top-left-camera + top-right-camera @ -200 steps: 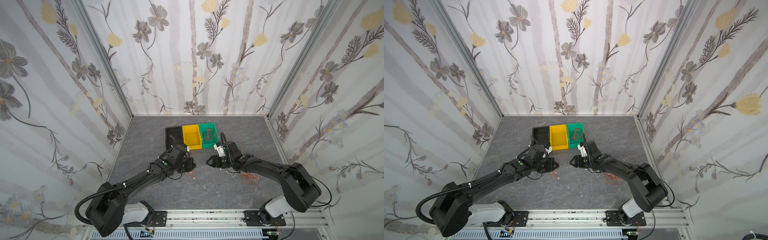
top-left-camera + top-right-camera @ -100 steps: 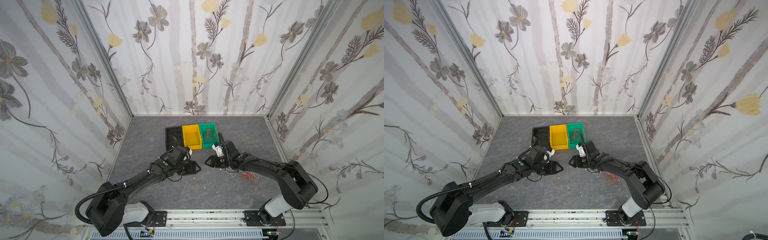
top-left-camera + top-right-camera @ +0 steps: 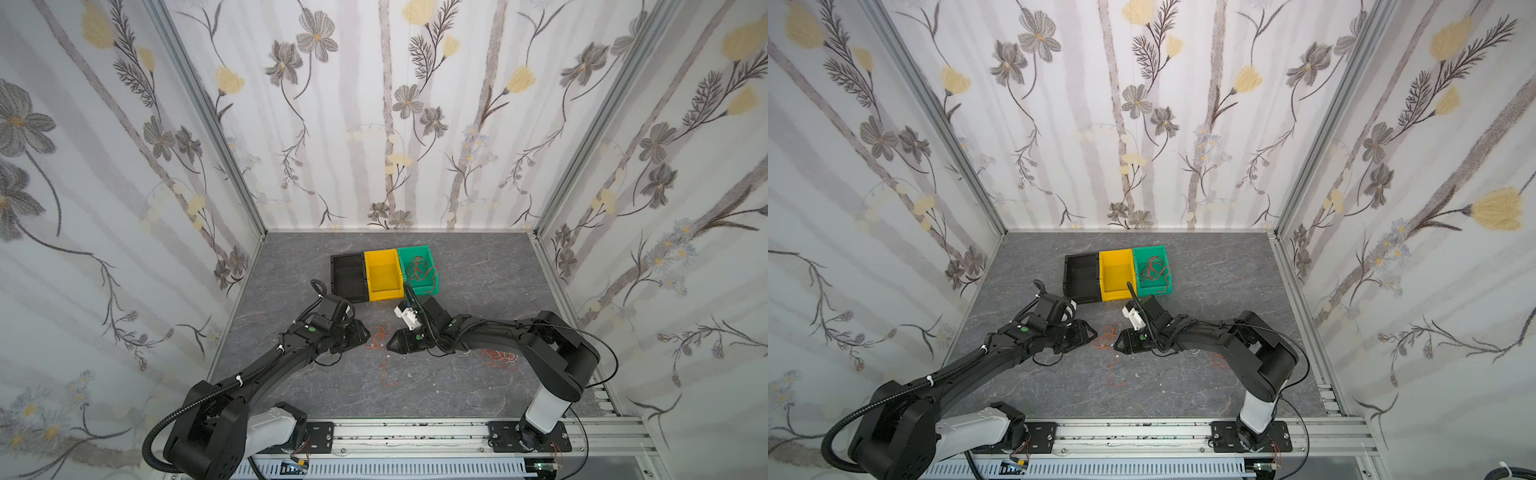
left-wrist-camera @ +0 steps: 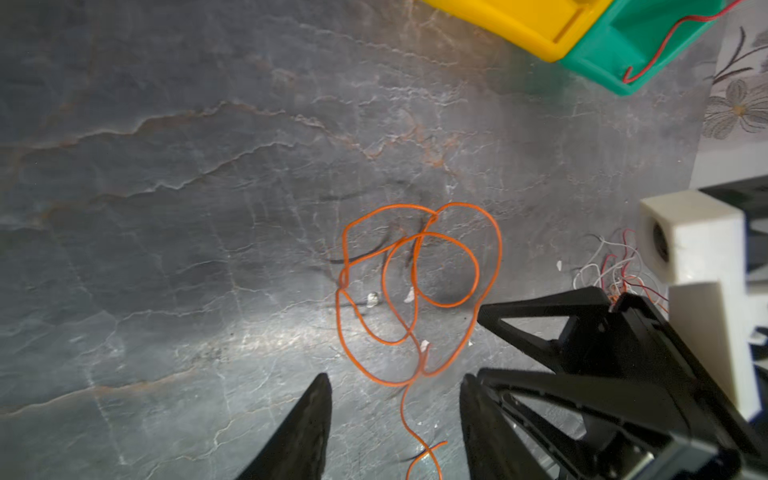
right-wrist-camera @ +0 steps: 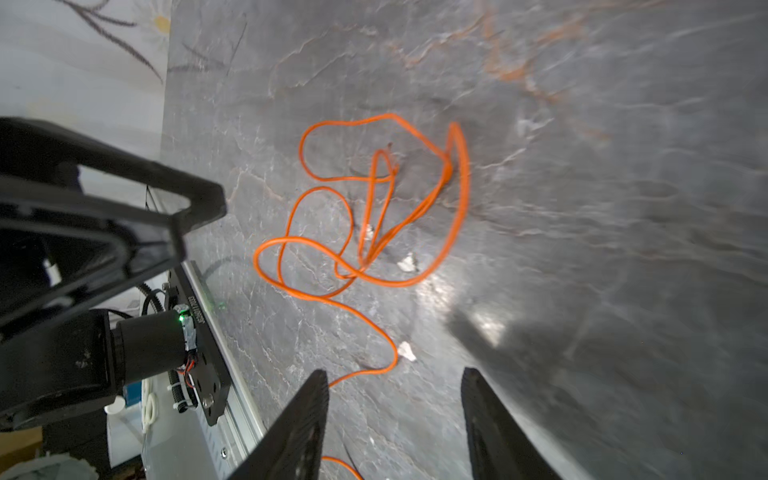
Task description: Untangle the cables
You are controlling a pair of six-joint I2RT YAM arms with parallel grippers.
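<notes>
One orange cable [image 3: 379,337] [image 3: 1108,340] lies in loose overlapping loops on the grey floor, between my two grippers. The left gripper [image 3: 367,335] [image 4: 395,378] is open just left of it, and the cable's [image 4: 415,291] tail runs along the floor between its fingers. Facing it from the right, the right gripper [image 3: 390,343] [image 5: 395,372] is open too, with the cable [image 5: 365,208] ahead of it and nothing held. A tangle of red, orange and white cables [image 3: 498,358] [image 3: 1219,359] lies beside the right arm. More cables [image 3: 419,268] sit in the green bin [image 3: 413,249].
A black bin [image 3: 333,276], a yellow bin [image 3: 382,270] and the green bin stand in a row behind the grippers. Flowered walls close the cell on three sides. The aluminium rail [image 3: 415,432] with both arm bases runs along the front edge.
The left gripper has opened. The orange cable, earlier at and under the left gripper, now lies on the floor. The right arm has shifted clearly to the left and down.
</notes>
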